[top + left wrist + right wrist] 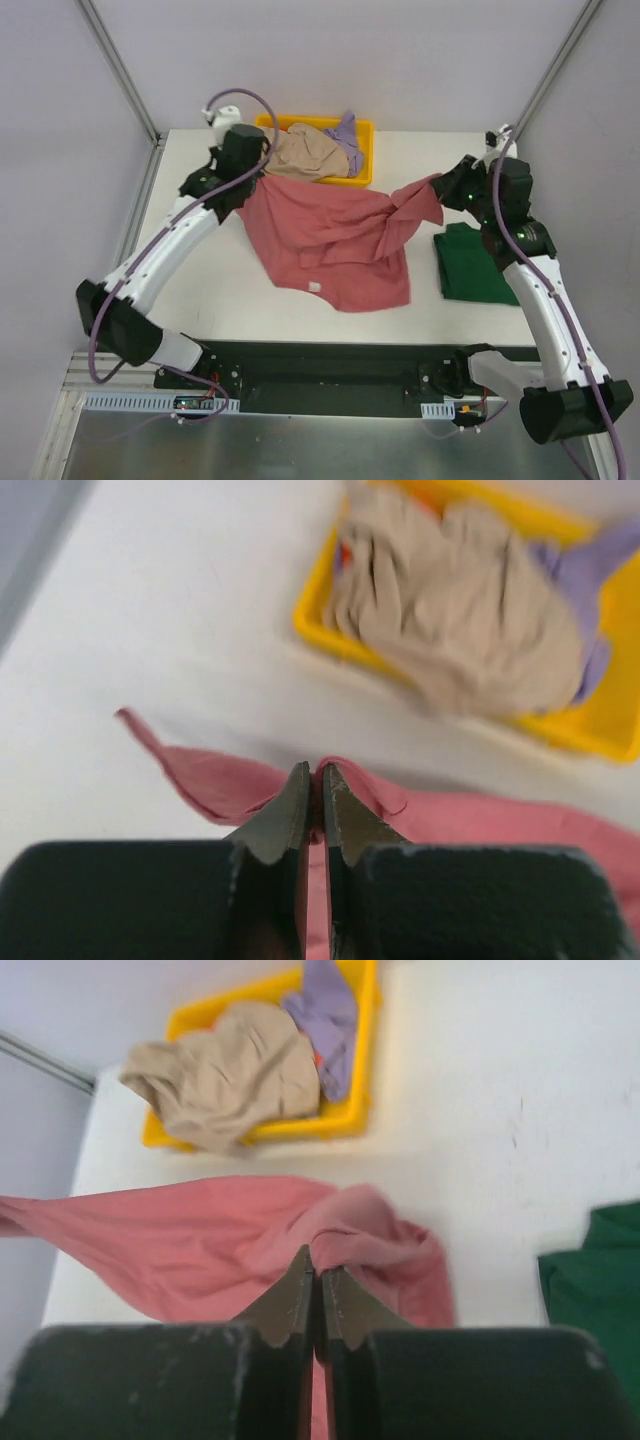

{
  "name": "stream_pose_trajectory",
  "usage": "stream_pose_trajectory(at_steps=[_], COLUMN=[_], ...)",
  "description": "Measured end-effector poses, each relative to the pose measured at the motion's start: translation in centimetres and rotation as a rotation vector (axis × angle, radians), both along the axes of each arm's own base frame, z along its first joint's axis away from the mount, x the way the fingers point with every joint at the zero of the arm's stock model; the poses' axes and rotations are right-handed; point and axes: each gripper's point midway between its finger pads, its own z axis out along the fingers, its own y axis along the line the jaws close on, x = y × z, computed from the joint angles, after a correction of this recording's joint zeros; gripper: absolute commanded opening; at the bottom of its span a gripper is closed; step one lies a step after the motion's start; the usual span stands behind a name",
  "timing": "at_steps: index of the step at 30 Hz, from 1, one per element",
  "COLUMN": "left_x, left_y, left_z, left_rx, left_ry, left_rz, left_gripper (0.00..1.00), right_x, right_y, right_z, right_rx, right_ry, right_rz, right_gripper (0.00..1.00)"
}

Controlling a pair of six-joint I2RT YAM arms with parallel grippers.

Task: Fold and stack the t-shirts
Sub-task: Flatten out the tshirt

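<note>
The rose-red t-shirt [335, 240] hangs spread between both grippers above the table middle, its lower part draped on the table. My left gripper [252, 186] is shut on its left top edge [350, 780]. My right gripper [440, 186] is shut on its right top edge [370, 1225]. The dark green t-shirt [470, 262] lies folded at the right, also in the right wrist view [595, 1280]. The beige t-shirt [305, 152] and the lavender t-shirt [347, 135] lie crumpled in the tray.
The yellow tray [362, 160] stands at the table's far middle, just behind the held shirt. A grey frame post [120, 70] rises at the far left and another at the far right [555, 70].
</note>
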Motion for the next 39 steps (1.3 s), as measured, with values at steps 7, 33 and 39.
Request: stream_pose_trajectory(at_steps=[7, 33, 39], left_x=[-3.0, -17.7, -20.2], left_y=[8.1, 16.0, 17.7], left_z=[18.3, 33.4, 37.9], left_rx=[0.001, 0.011, 0.005], left_ry=[-0.410, -0.862, -0.999], left_rz=[0.173, 0.181, 0.229], left_gripper=[0.00, 0.00, 0.00], right_x=[-2.0, -14.3, -18.1], right_y=[-1.8, -3.1, -3.0], right_z=[11.4, 18.8, 19.0], right_rx=[0.018, 0.050, 0.124], right_ry=[-0.276, -0.505, -0.566], right_rz=[-0.038, 0.026, 0.052], right_gripper=[0.01, 0.04, 0.04])
